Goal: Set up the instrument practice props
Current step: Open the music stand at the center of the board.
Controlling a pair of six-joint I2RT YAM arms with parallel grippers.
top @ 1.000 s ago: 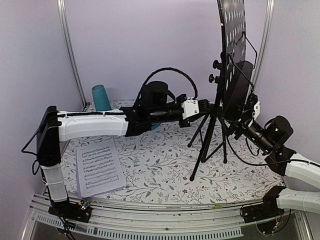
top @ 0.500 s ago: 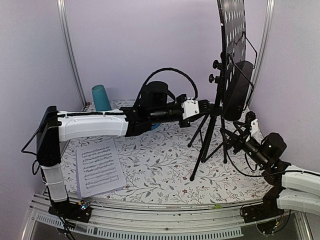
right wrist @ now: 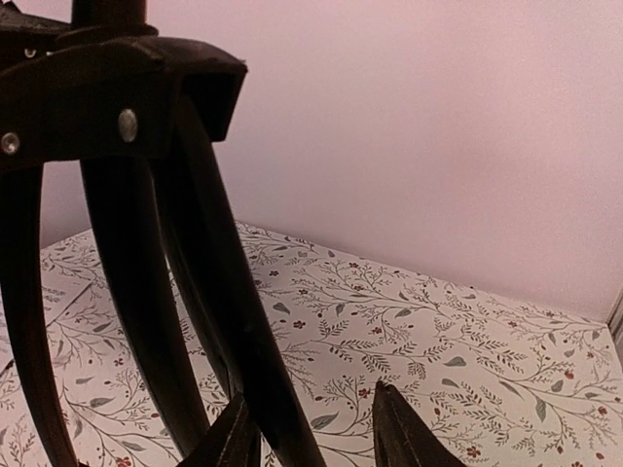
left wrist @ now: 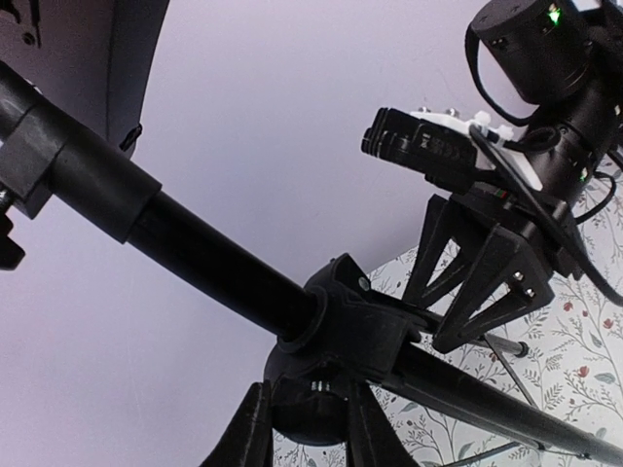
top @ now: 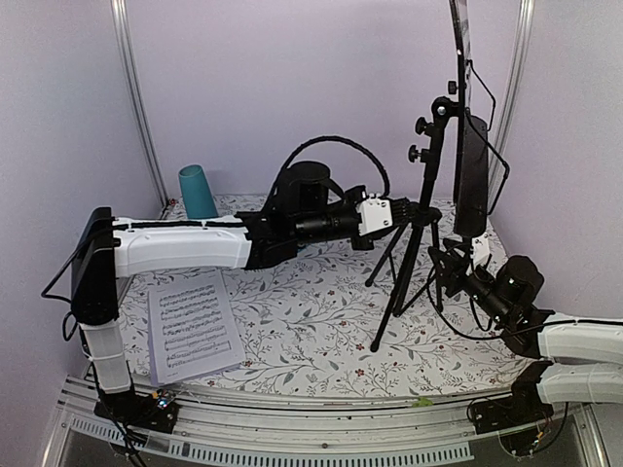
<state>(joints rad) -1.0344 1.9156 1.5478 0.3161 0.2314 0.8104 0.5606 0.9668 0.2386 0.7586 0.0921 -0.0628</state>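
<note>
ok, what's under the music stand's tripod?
Floral tablecloth only, between the tripod legs; right hand is close to one leg. Cloth right behind the legs is bare.

My table (top: 311,331): floral-print top. Sheet-music page (top: 193,324) lies flat at my near left. Teal cup (top: 197,191) upright, far left. Music stand (top: 429,165) feet planted centre-right.

Black stand (top: 431,165), teal cup (top: 198,191), floral tabletop (top: 311,311), page (top: 192,326) seemingly white.
</note>
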